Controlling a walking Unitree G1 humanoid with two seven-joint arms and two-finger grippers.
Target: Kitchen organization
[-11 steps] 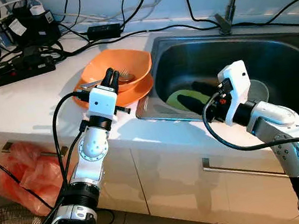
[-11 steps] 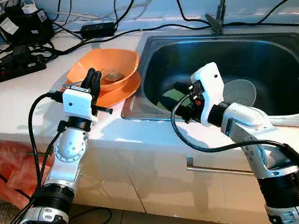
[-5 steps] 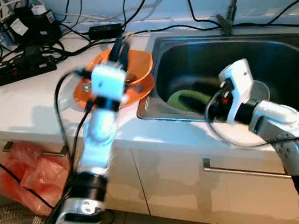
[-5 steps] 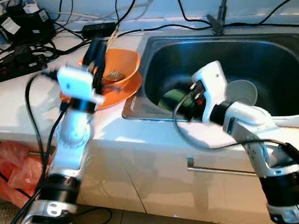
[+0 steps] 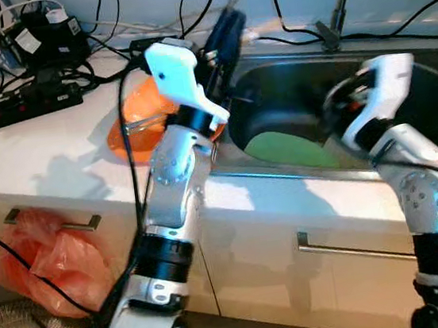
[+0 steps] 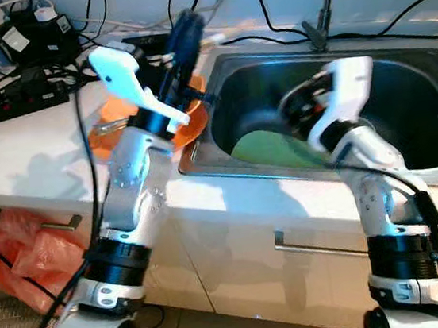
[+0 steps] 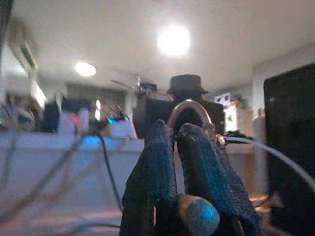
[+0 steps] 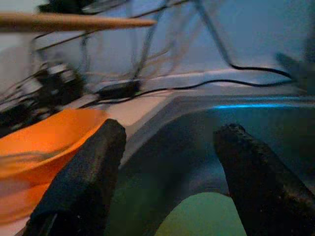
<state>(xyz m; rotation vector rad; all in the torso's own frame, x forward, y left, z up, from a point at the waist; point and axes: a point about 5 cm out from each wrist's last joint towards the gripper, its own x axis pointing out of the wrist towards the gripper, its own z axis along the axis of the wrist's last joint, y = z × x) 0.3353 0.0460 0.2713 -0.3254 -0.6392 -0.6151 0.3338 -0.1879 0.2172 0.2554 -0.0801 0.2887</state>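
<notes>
1. Left eye view: white kitchen counter (image 5: 50, 153) under a tangle of black cables, with a power strip (image 5: 20, 104) at the back left. Orange bowl (image 5: 139, 114) on an orange plate on the counter, just beside the left rim of the steel sink (image 5: 436, 105); mostly covered by the raised left arm. Left gripper (image 5: 223, 35) lifted high above the counter edge between bowl and sink, blurred, black fingers pressed together and pointing up and away. Green plate (image 5: 289, 149) lying flat in the sink basin. Right gripper (image 5: 333, 114) held over the basin beside the green plate, blurred; spread of its fingers impossible to tell here. Tap (image 5: 338, 13) behind the sink. Orange plastic bag (image 5: 44, 265) hanging from a cupboard handle below the counter, wire basket in the lower left corner.

2. Right eye view: same scene. Metal utensil (image 6: 103, 129) sticking out of the orange bowl at its left side. White cupboard front with a bar handle (image 6: 317, 245) under the sink.

3. Left wrist view: two black fingers (image 7: 157, 182) clenched tight against each other, a round-ended stick gripped between them. Beyond, blurred and tilted upward: ceiling lights, cables, a curved metal loop just past the fingertips.

4. Right wrist view: two black fingers (image 8: 83, 177) spread wide apart, released, nothing between them. Between and below, the dark sink basin with the green plate's edge. Orange bowl at one side on the counter. Wooden stick (image 8: 74, 21) across the upper edge, blurred.
</notes>
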